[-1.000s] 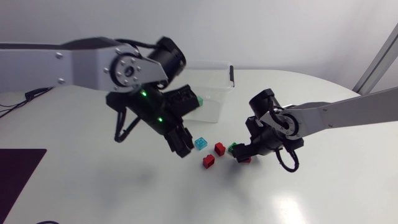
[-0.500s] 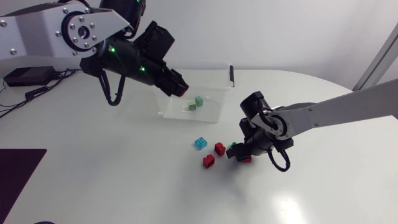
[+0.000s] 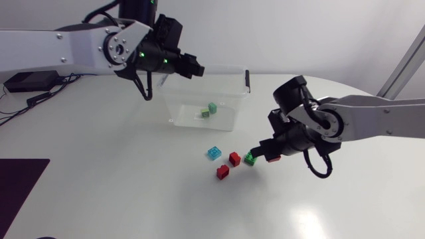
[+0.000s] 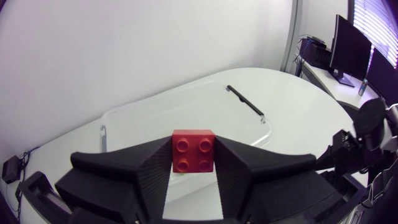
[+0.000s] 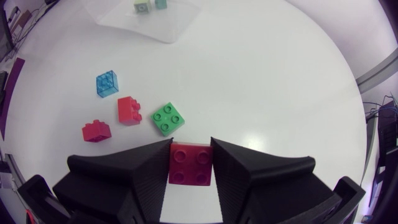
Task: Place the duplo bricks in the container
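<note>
The white table (image 3: 99, 186) carries the clear container (image 3: 232, 118), with a teal brick (image 3: 212, 107) and an olive brick (image 3: 206, 114) inside. The left gripper (image 3: 194, 69), down among the loose bricks in front of the container a second ago, now hangs high at its front side, jaws clamped on a red brick (image 4: 193, 151). The right gripper (image 3: 269, 157), in front of the container's right end, has risen slightly, jaws gripping a second red brick (image 5: 190, 163), beside a green brick (image 3: 250, 159). A blue brick (image 3: 214, 153), a small red brick (image 3: 234, 158) and a nearer red brick (image 3: 223, 172) lie unmoved before the container.
</note>
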Motion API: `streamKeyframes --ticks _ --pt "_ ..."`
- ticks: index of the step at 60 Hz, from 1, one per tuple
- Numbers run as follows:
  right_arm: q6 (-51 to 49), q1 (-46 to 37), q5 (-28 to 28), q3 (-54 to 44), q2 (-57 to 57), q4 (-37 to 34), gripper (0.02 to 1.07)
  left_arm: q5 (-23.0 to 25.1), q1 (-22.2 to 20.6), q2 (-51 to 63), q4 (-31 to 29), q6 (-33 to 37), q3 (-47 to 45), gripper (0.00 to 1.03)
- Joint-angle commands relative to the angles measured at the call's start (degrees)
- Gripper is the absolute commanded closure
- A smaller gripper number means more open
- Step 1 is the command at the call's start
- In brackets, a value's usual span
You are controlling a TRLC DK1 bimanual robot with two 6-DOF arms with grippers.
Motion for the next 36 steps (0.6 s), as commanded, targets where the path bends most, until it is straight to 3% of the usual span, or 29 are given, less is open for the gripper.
streamKeyframes --ticks 1,5,8,11,25,36 --pt "-0.4 -0.6 0.3 3.2 -1.5 -2.0 0.69 -0.6 0.7 4.5 1.0 -1.5 2.6 0.78" --pt "-0.4 -0.7 0.3 5.7 -1.5 -3.3 0.69 -1.8 0.8 6.5 1.7 -1.4 3.3 0.63" --pt "-0.4 -0.7 0.2 7.8 -1.2 -4.0 0.69 -2.6 0.8 8.0 1.9 -1.3 4.0 0.46" --pt "-0.4 -0.7 0.2 10.1 -0.5 -4.9 0.69 -2.7 0.9 8.5 1.9 -1.3 4.5 0.37" --pt "-0.3 -0.3 0.0 23.2 3.8 -9.0 0.69 -3.3 0.8 5.4 2.0 -1.4 3.6 0.19" --pt "0.1 0.8 0.0 33.0 8.8 -10.3 0.69 -3.2 0.7 -3.0 2.1 -2.6 -0.3 0.18"
